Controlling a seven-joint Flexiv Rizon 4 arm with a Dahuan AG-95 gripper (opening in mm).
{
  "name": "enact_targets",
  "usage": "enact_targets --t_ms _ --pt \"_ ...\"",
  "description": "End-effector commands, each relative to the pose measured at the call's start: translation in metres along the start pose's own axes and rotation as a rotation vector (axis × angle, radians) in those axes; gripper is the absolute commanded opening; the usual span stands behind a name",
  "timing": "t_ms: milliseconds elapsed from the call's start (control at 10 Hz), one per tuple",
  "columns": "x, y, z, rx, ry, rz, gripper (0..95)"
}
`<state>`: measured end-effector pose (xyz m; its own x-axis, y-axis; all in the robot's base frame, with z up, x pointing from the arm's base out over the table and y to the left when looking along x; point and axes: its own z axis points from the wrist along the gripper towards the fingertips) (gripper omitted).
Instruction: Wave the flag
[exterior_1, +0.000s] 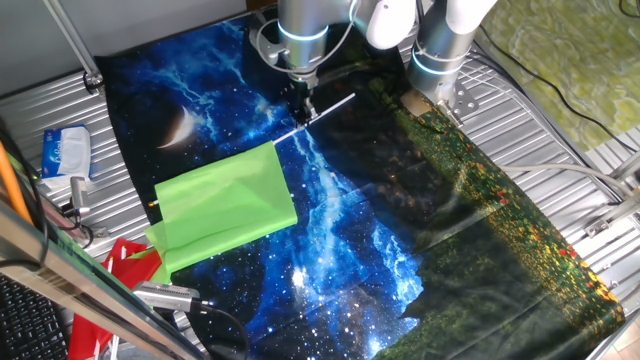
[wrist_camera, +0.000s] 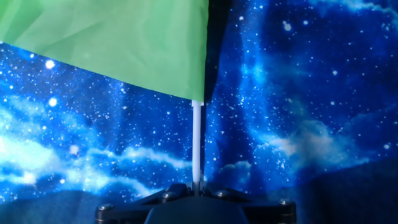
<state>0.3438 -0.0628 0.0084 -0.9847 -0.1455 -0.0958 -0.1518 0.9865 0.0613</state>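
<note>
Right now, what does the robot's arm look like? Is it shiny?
Yes, a bit. The arm is smooth silver-grey and white, built of round tube sections, with a glowing light-blue ring around it. A thin light-grey cable loops beside it. The gripper at its tip is small, black and boxy, with little screws.

No legible text, label, brand or number on any object in either view.

flag (exterior_1: 228, 203) matt green cloth, smooth white stick (wrist_camera: 196, 140); glossy starry mat (exterior_1: 340, 240).
</note>
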Motion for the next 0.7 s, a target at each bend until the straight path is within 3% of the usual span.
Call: enact_targets --t_ms 100,400,700 --pt "0.0 -0.001 0.0 0.006 0.009 0.004 0.0" --pt "0.001 -0.011 -0.025 0.014 0.032 -0.021 0.0" --pt "0.001 -0.016 -0.066 0.004 0.055 -0.03 0.0"
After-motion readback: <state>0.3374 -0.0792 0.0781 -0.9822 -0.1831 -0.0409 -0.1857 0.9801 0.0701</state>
